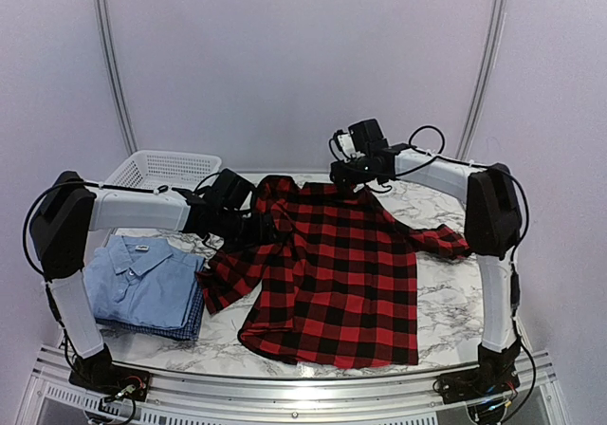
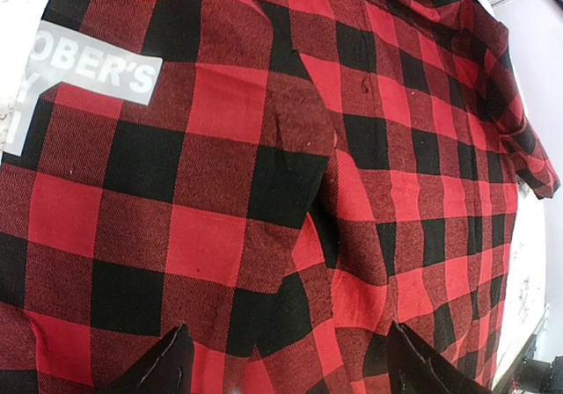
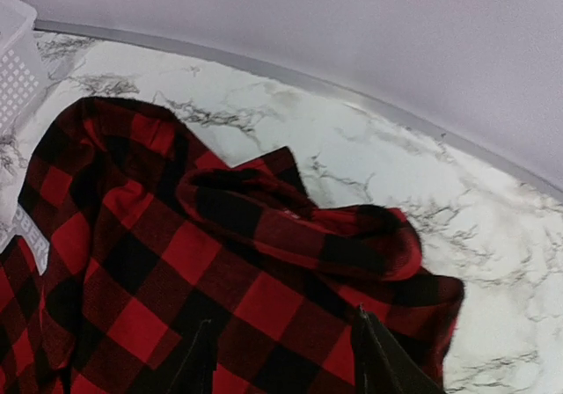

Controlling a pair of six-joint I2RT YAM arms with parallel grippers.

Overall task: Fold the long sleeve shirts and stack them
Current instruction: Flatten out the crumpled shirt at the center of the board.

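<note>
At the far left stands the white basket [image 1: 163, 167], which is not part of the job. In front of it the light blue shirt [image 1: 142, 278] lies folded on top of the blue checked shirt [image 1: 188, 324], so the stack is started there and is kept away from the working area. The left gripper [image 1: 258, 222] hangs over the left shoulder of the plaid shirt [image 1: 332, 283], with its fingers spread and only cloth under them; I think it is placed to take this side for a fold. The plaid shirt lies in the middle of the marble table [image 1: 446, 302], back up, because the white lettering [image 2: 88, 77] is visible, and its sleeves are loose. The right gripper [image 1: 354, 181] is at the collar, fingers apart and pinching nothing, probably ready to pull the bunched collar flat.
</note>
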